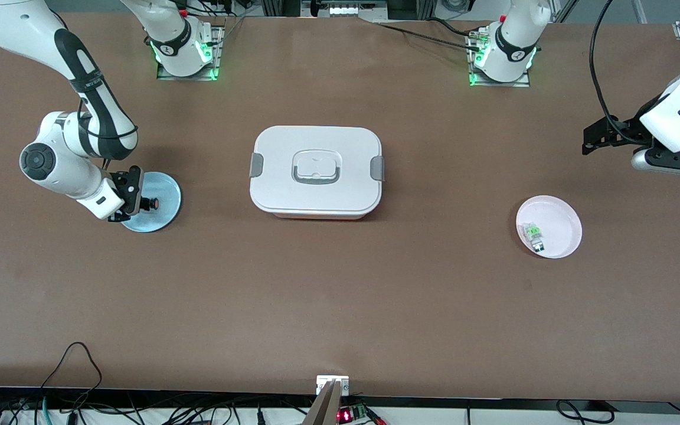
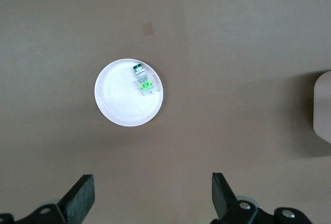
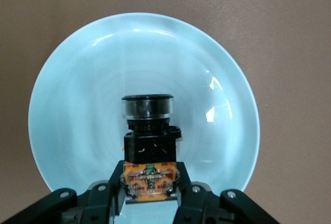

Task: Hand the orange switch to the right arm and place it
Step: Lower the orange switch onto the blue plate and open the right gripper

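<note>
So the right arm's narrow black gripper (image 1: 139,203) is over the round pale-blue glossy plate (image 1: 166,195) at the right arm's end of the brown worktop (image 1: 340,295), and it's clamped tight on the tiny black block-shaped orange switch (image 1: 150,203). In the right wrist view you can see the fingers (image 3: 111,195) pinching the orange end of the switch (image 3: 149,146), with the round black cap pointing out away from the gripper (image 3: 150,195) and sitting over the middle of the blue plate (image 3: 77,79). Can't tell whether the switch is actually touching the plate or just above it.

The left arm's wide black linked-finger gripper (image 1: 602,137) waits up in the air at its own end of the worktop with the fingers (image 2: 80,195) spread fully apart and nothing between them. Its wrist view looks down on the small round white plate (image 2: 116,105), which has the little green-and-clear component (image 2: 142,81) lying in it near the rim.

In the middle of the worktop there's a white rounded-rectangle lidded box (image 1: 316,171) with grey side latches and a grey handle on top, well apart from both plates.
</note>
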You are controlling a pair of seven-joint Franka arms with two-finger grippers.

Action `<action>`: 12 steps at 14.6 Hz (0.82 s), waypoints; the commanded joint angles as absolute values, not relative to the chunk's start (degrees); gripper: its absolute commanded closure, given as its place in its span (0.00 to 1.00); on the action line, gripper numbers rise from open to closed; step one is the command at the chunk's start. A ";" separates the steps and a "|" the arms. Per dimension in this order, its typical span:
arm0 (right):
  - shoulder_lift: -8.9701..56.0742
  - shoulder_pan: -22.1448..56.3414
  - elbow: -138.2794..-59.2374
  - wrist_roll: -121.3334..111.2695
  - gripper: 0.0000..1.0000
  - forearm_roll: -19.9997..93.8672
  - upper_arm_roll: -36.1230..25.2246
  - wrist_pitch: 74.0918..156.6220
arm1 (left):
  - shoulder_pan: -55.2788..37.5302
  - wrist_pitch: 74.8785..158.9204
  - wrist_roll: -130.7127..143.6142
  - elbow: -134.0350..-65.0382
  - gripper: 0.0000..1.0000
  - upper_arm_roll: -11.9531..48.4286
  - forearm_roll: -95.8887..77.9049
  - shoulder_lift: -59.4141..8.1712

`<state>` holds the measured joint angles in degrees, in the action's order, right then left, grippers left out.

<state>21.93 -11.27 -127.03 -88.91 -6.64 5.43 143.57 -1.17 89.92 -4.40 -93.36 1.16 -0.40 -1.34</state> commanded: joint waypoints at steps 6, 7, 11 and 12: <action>20.83 -11.69 -130.34 -91.76 0.91 -6.42 5.71 145.72 | -1.05 87.81 -3.43 -91.76 0.00 0.97 0.44 -1.94; 20.92 -11.69 -130.34 -91.06 0.71 -6.16 5.71 145.81 | -1.14 87.63 -3.34 -91.58 0.00 1.14 0.44 -1.93; 19.52 -11.69 -129.90 -89.39 0.00 -3.08 5.71 144.41 | -1.14 87.54 -3.34 -91.49 0.00 1.32 0.44 -1.93; 18.82 -11.69 -129.29 -88.60 0.00 -2.64 5.80 142.75 | -1.23 87.54 -3.34 -91.49 0.00 1.41 0.44 -1.93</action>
<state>21.38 -11.27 -128.92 -89.83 -4.13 5.44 144.56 -1.15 88.99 -4.00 -93.21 1.04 -0.40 -1.34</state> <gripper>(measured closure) 0.282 0.000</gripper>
